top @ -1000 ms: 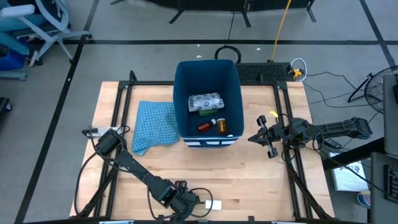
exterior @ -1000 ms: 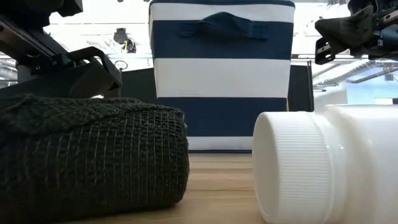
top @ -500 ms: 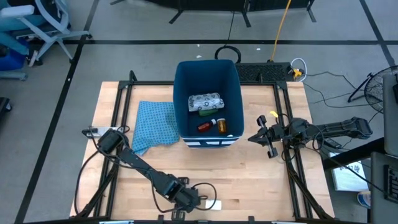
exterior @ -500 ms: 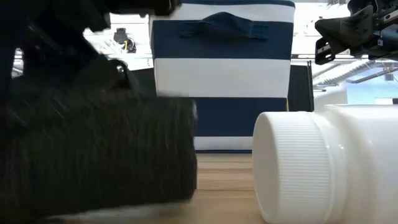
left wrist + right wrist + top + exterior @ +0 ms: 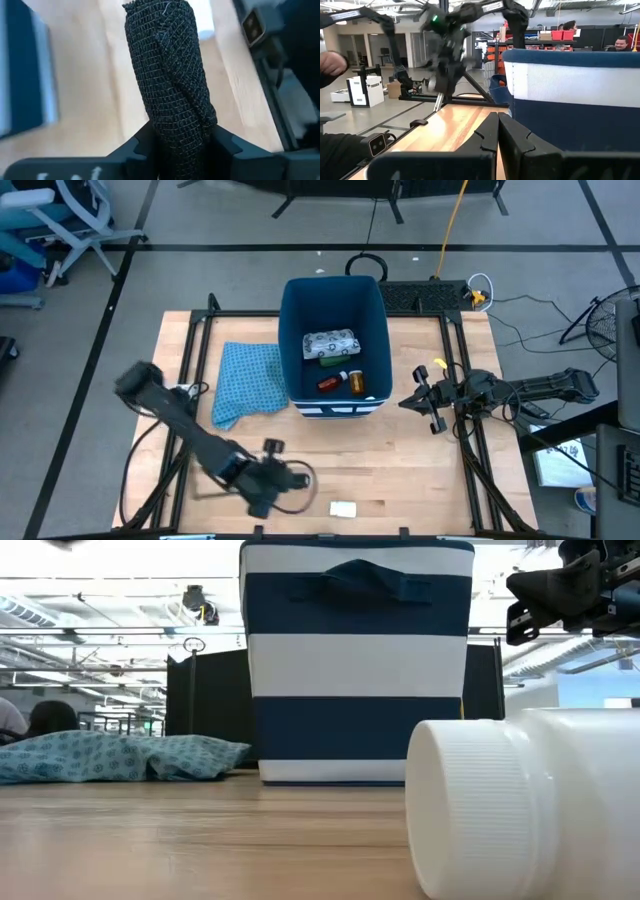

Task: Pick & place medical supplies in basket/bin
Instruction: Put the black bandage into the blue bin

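My left gripper [image 5: 266, 482] hangs above the near left part of the table, shut on a black mesh-wrapped oblong roll [image 5: 171, 75]. A white ribbed-cap bottle [image 5: 530, 805] lies on its side on the wood near the front edge; from above it shows as a small white block [image 5: 343, 508]. The dark-blue bin [image 5: 333, 345], white-striped on the outside, stands at the far middle. It holds a white printed packet [image 5: 331, 342], a green oblong, a red piece and an orange pill bottle [image 5: 357, 382]. My right gripper [image 5: 425, 402] waits shut at the right edge, off the table. My left gripper pinches the black roll between its two fingers [image 5: 137, 150], one on each side of the roll's near end [image 5: 175, 132]. The roll sticks out beyond the fingertips, along the way the fingers point. It is lifted clear of the table.
A blue patterned cloth [image 5: 250, 380] lies crumpled on the table against the bin's left side. Black frame rails [image 5: 195, 340] run along the table's left and right edges. Bare wood [image 5: 400, 460] lies between the bin and the front edge. People show in the room beyond.
My left gripper has risen from the table's near edge and gone somewhat toward the left, tipping as it went. The black roll, which lay on the wood beside the white bottle, has come up with it and is out of the low view.
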